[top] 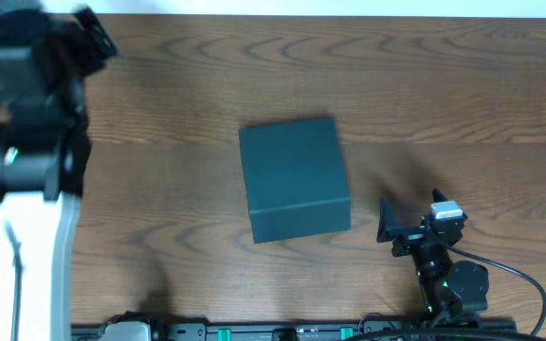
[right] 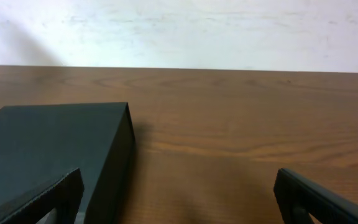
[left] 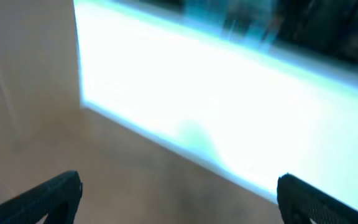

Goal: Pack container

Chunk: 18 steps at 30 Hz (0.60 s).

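Note:
The container (top: 295,178), a dark teal-green box with its lid shut, lies in the middle of the wooden table. My right gripper (top: 410,206) hovers just right of the box's near right corner, apart from it. In the right wrist view the container (right: 48,149) fills the lower left, and my right gripper (right: 179,199) is open with only bare wood between its fingers. My left gripper (top: 74,43) is raised at the far left corner, blurred. In the left wrist view my left gripper (left: 179,199) is open and holds nothing.
A white wall (right: 179,31) runs behind the table's far edge. A black cable (top: 519,279) trails from the right arm's base, and a rail with green parts (top: 254,332) lies along the front edge. The left wrist view is blurred, with a bright white band (left: 229,93).

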Available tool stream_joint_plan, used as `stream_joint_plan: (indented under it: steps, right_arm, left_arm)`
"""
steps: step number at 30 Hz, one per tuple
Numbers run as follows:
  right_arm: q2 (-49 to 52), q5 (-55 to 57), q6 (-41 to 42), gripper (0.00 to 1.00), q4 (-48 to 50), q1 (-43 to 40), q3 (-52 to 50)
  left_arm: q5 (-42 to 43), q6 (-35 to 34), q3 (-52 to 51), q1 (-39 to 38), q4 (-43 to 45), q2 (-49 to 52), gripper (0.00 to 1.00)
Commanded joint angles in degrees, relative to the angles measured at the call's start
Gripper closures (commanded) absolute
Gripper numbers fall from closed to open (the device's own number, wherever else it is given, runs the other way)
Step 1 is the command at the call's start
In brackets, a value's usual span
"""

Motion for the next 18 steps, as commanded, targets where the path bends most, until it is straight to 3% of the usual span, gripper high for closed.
stream_joint_plan:
  steps: [1,11,18]
  right_arm:
    - [-0.4,0.5,0.7,0.01,0.2,-0.6,-0.6]
    - [-0.4,0.5,0.7,0.01,0.2,-0.6,-0.6]
    - [-0.4,0.5,0.7,0.01,0.2,-0.6,-0.6]
  left_arm:
    - [-1.2,0.6,0.1,-0.6,3.6,-4.9,0.01]
    - [0.6,0.4,-12.3,-1.1,4.2,-19.5,0.01]
    - [0.6,-12.0,-31.0,-1.1,4.3,-29.7,0.01]
